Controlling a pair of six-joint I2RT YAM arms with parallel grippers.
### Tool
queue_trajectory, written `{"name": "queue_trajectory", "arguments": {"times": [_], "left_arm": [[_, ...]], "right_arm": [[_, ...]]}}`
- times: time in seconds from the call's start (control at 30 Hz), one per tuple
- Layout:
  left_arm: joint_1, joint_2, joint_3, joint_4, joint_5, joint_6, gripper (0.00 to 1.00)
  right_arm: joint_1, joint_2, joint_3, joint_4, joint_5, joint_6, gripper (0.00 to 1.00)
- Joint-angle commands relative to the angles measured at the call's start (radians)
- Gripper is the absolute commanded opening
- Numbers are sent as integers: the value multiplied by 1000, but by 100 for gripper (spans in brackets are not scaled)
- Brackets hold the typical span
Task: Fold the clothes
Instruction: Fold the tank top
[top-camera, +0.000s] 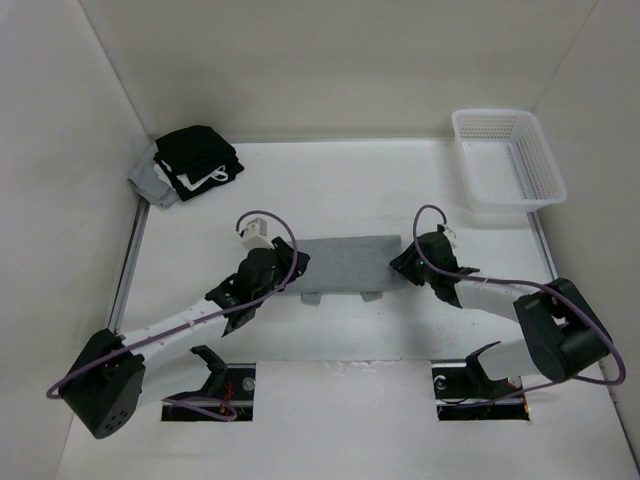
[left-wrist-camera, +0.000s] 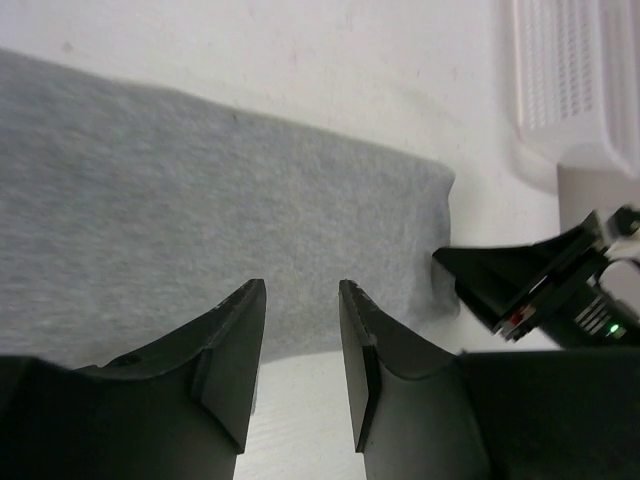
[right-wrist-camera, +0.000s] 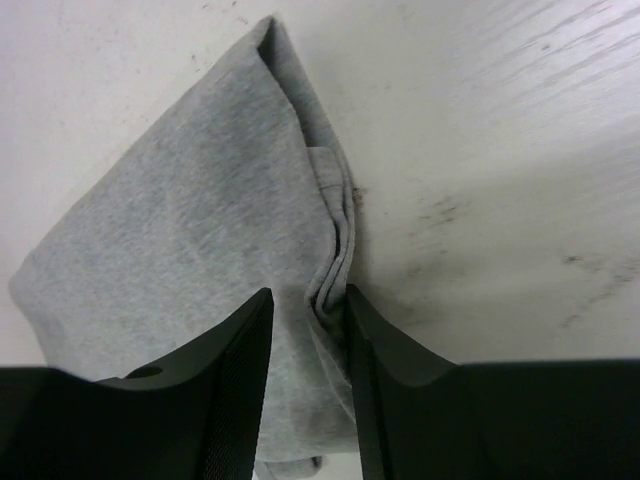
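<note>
My left hand (left-wrist-camera: 300, 288) is hovering at the left end of the grey garment (top-camera: 350, 262), its fingers parted and holding nothing. The garment is lying folded flat in the middle of the white surface (top-camera: 350, 190). My right hand (right-wrist-camera: 308, 295) is straddling their bunched right edge; I cannot tell whether it is gripping.

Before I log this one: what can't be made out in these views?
Top view: tips of the left tool and right tool, hidden under their own wrists.
Left wrist view: one end of the grey garment, cut off by the frame edge.
Top view: white mark on the black pile, too small to read.
</note>
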Motion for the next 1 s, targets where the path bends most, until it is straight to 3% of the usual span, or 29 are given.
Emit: {"name": "queue_trajectory", "arguments": {"times": [0.0,0.23,0.37,0.53,0.73,0.97], "left_arm": [[50,-69,-13,-12,36,44,34],[42,-112,-18,-17,58,44,33],[33,-167,-35,-26,50,33,33],[41,-255,-41,-87,38,27,33],[45,-328,-43,-130,38,21,33],[50,-430,-62,-181,42,18,33]], "right_arm": [[26,27,-33,20,-14,57,37],[55,-59,-61,32,114,74,6],[55,-261,-81,-15,169,-4,2],[104,-416,71,-286,194,-102,2],[258,-334,308,-478,249,-153,2],[449,-21,597,-571,318,-184,3]]}}
